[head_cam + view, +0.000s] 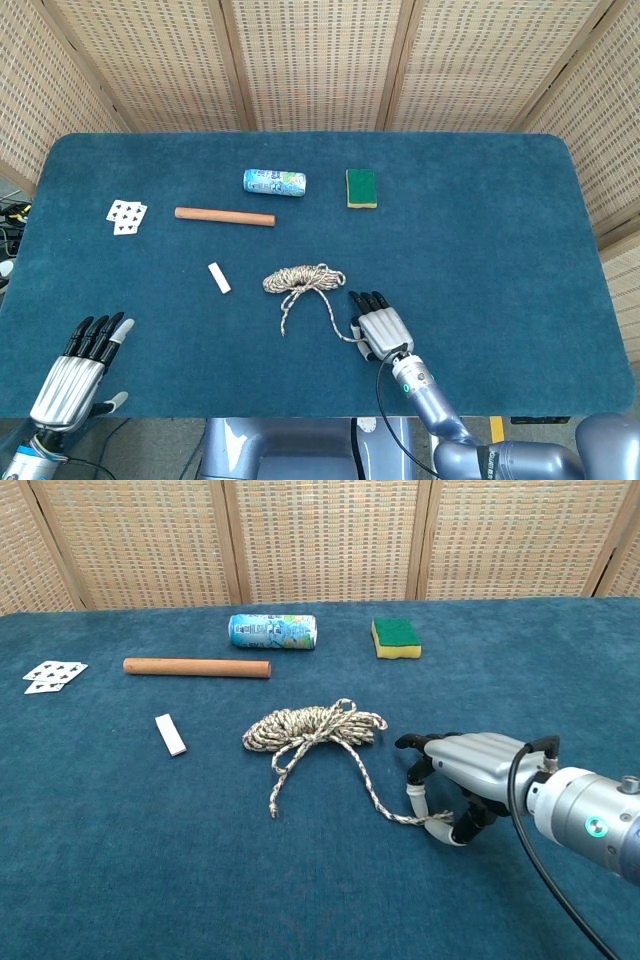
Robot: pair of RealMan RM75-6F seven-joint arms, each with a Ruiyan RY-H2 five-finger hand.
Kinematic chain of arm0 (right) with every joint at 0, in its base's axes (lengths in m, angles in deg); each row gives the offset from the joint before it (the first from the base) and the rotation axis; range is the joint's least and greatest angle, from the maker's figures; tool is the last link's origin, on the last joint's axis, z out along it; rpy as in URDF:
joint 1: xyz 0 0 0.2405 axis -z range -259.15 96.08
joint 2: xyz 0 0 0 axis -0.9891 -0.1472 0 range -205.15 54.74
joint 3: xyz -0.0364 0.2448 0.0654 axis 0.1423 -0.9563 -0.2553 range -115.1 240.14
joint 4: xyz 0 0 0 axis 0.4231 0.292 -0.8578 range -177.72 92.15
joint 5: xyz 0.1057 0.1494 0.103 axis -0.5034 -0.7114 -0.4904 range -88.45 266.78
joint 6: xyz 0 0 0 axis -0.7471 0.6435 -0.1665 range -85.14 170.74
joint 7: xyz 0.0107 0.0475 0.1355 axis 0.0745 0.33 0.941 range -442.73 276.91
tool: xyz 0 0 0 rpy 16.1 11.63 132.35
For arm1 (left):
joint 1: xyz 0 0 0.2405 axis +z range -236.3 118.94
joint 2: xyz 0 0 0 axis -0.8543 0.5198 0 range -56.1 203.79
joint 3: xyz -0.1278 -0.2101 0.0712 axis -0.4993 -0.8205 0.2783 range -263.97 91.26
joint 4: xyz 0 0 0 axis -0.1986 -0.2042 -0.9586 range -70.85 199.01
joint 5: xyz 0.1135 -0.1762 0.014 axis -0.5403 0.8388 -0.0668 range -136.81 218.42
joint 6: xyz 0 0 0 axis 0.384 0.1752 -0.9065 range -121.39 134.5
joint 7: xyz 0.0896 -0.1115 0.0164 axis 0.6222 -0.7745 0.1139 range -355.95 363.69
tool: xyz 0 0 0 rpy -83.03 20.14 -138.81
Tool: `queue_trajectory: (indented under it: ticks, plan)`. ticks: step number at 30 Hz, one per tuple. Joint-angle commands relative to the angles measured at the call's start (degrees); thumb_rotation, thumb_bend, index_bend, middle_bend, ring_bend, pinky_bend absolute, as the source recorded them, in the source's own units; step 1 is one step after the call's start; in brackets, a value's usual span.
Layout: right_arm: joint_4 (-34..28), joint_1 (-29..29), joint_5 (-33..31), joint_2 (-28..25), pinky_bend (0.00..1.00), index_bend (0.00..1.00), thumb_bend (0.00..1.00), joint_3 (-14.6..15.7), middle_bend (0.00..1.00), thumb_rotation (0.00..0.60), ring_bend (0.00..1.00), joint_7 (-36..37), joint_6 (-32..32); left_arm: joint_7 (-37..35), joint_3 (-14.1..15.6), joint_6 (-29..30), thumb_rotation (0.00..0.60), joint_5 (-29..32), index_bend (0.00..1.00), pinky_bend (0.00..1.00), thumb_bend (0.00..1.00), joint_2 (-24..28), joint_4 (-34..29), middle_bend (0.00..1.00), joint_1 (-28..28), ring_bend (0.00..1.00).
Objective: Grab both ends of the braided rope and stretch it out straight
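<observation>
Rope (312, 726) bundled at center of table (480, 230), one loose end trailing to right hand (462, 778), touching its curled fingertips (415, 805); firm grip unclear. Left hand (78, 368) lower left, fingers extended, empty, well apart from rope.

My right hand (462, 780) hangs low over the blue bench (120, 860), palm down, fingers curled, with my thumb and a fingertip set either side of the near end of the braided rope (318, 728). Whether I grip it I cannot tell. The rope's coil lies just left of my fingers, its other loose end trailing toward me. Beyond lie a wooden rod (197, 667), a can (272, 631) on its side, a sponge (395, 637), playing cards (55, 675) and a small white block (171, 734).
</observation>
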Motion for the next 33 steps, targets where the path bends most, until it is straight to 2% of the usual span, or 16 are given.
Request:
queue_trajectory:
  ticks: [1, 4, 11, 18, 21, 24, 29, 33]
  plan:
    - [0.2, -0.1, 0.1, 0.2, 0.00, 0.57, 0.46, 0.1, 0.00, 0.600, 0.00, -0.1, 0.1, 0.0, 0.0, 0.0, 0.600, 0.0, 0.00, 0.00, 0.00, 0.0, 0.0, 0.00, 0.0, 0.00]
    - [0.3, -0.2, 0.3, 0.2, 0.00, 0.59, 0.49, 0.2, 0.00, 0.600, 0.00, -0.3, 0.3, 0.1, 0.0, 0.1, 0.600, 0.1, 0.00, 0.00, 0.00, 0.0, 0.1, 0.00, 0.0, 0.00]
    - [0.5, -0.4, 3.3, -0.5, 0.00, 0.62, 0.50, 0.8, 0.00, 0.600, 0.00, -0.2, 1.5, 0.9, -0.3, -1.1, 0.600, 0.0, 0.00, 0.00, 0.00, -0.5, 0.3, 0.00, -0.8, 0.00]
    - [2.2, -0.6, 9.2, -1.7, 0.00, 0.63, 0.49, 1.7, 0.00, 0.600, 0.00, -0.3, 3.5, 5.4, -5.0, -6.5, 0.600, -0.2, 0.00, 0.00, 0.00, -4.4, 2.0, 0.00, -7.0, 0.00]
    - [3.0, -0.9, 10.8, -2.2, 0.00, 0.63, 0.49, 2.0, 0.00, 0.600, 0.00, -1.4, 3.9, 7.9, -7.6, -7.7, 0.600, -2.2, 0.00, 0.00, 0.00, -8.1, 5.5, 0.00, -10.3, 0.00]
    - [4.1, -1.1, 12.2, -2.6, 0.00, 0.63, 0.49, 2.3, 0.00, 0.600, 0.00, -2.2, 4.1, 6.6, -9.3, -10.8, 0.600, -6.8, 0.08, 0.00, 0.02, -13.3, 13.0, 0.00, -16.3, 0.00]
    - [4.7, -1.2, 12.9, -2.8, 0.00, 0.63, 0.49, 2.2, 0.00, 0.600, 0.00, -1.7, 3.7, 3.3, -10.0, -15.1, 0.600, -9.6, 0.31, 0.00, 0.11, -18.5, 21.1, 0.00, -23.2, 0.00]
    - [4.9, -1.3, 13.2, -3.0, 0.00, 0.64, 0.49, 2.0, 0.00, 0.600, 0.00, -1.2, 3.2, 4.3, -10.7, -18.9, 0.600, -9.3, 0.34, 0.00, 0.14, -21.9, 24.9, 0.00, -27.3, 0.00]
